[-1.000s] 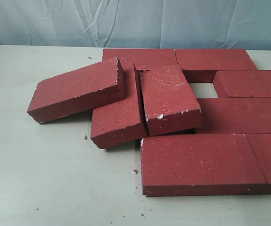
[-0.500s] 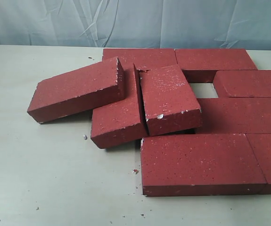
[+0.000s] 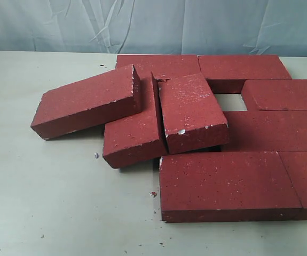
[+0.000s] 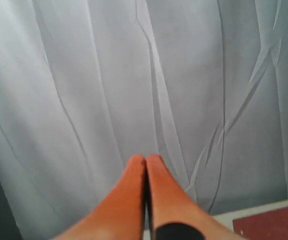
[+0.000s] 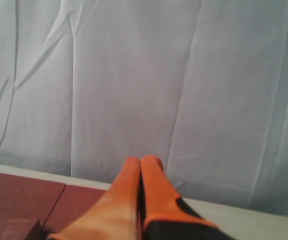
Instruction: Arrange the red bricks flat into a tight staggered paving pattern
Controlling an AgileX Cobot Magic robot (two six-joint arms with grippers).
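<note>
Dark red, rough and flecked with white, the red bricks [image 3: 273, 130] sit on a pale table [image 3: 46, 202], toward its right and back. Each is a thick rectangular block with chipped whitish edges. Most lie flat with their long axes running left to right: two along the back, two on the right beside a small bare gap, two in front. Three are loose. The left brick [image 3: 86, 101] is tilted, its long axis rising toward the right. The middle brick [image 3: 133, 133] and the top brick [image 3: 190, 112] point roughly toward the camera, leaning on their neighbours. The orange left claw [image 4: 145, 161] and right claw [image 5: 140, 161] are each pinched together, empty, facing a creased white cloth [image 3: 142, 24].
</note>
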